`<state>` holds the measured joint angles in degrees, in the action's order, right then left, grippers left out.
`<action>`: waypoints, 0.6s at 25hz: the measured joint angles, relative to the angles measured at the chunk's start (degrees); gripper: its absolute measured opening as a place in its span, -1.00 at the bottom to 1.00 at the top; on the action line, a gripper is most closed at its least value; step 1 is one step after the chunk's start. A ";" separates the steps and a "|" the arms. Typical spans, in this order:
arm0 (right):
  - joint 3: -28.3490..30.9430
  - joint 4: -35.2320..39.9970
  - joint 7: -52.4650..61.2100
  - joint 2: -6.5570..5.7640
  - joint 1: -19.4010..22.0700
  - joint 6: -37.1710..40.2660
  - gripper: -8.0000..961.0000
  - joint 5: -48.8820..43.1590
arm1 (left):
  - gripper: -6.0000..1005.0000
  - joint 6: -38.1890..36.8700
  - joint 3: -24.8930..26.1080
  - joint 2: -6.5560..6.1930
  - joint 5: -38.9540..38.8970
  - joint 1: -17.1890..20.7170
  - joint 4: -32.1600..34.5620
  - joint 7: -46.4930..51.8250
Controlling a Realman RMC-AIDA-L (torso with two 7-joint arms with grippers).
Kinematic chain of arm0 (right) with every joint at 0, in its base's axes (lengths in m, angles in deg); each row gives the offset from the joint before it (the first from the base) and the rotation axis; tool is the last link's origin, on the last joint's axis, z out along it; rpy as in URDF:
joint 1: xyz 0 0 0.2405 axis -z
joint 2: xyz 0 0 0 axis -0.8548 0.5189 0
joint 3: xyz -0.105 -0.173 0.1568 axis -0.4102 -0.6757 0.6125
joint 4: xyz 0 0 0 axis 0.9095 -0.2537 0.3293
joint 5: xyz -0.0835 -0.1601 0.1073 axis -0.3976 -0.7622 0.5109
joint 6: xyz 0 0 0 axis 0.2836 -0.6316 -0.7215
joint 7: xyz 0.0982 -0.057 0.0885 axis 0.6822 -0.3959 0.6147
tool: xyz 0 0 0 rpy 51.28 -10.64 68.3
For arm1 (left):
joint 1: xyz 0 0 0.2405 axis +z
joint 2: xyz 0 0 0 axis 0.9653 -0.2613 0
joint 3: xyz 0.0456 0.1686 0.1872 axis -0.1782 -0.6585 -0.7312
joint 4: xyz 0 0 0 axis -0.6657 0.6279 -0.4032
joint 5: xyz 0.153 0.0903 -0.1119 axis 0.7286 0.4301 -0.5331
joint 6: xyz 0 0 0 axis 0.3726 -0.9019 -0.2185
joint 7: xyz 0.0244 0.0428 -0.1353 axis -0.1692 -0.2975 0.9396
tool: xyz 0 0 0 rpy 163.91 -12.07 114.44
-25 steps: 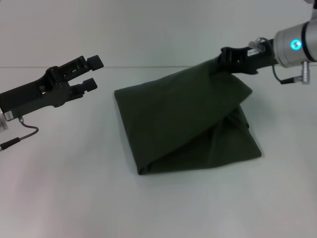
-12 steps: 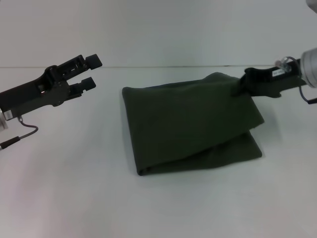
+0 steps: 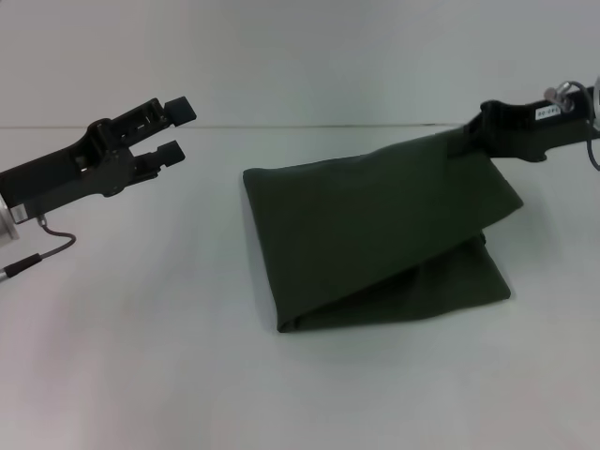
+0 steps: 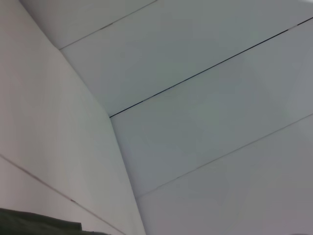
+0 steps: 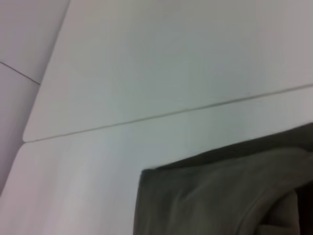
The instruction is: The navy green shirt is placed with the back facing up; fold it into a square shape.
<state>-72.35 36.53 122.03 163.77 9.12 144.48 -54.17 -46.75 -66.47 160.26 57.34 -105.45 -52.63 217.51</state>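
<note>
Navy green shirt (image 3: 375,234), one only, lies partly folded mid-table (image 3: 141,356), its far right corner lifted because your right pincer (image 3: 469,139) is clenched on it, probably to carry a fold. Your left pincer (image 3: 176,129) hangs released, well apart to the left.

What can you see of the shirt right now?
The shirt is plain dark olive-green, soft matte fabric with no print, already folded into a rough block on the white table. Its near and left parts lie flat; its far right corner is lifted, drawing the top layer up into a slope. The right gripper holds that corner. The left gripper hovers apart to the left, fingers open.
</note>
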 joint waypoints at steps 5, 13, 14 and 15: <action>-0.28 0.43 -0.03 0.23 -0.30 -0.22 -0.92 -0.08 | 0.88 0.00 0.00 0.00 -0.42 0.28 -0.08 -0.04; -0.45 -7.07 0.36 0.18 -0.08 -4.82 -0.92 -6.70 | 0.88 -0.02 0.00 0.00 -0.53 0.37 -0.61 -0.38; -0.37 -7.97 0.28 0.10 -0.08 -5.38 -0.92 -7.15 | 0.88 -0.01 0.00 0.00 -0.55 0.36 -0.61 -0.39; -0.35 -8.63 0.16 0.07 -0.06 -5.75 -0.92 -7.36 | 0.88 0.00 0.01 0.00 -0.56 0.35 -0.61 -0.39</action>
<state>-72.70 27.90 122.19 163.83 9.07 138.73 -61.53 -46.75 -66.46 160.26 56.79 -105.10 -53.25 217.11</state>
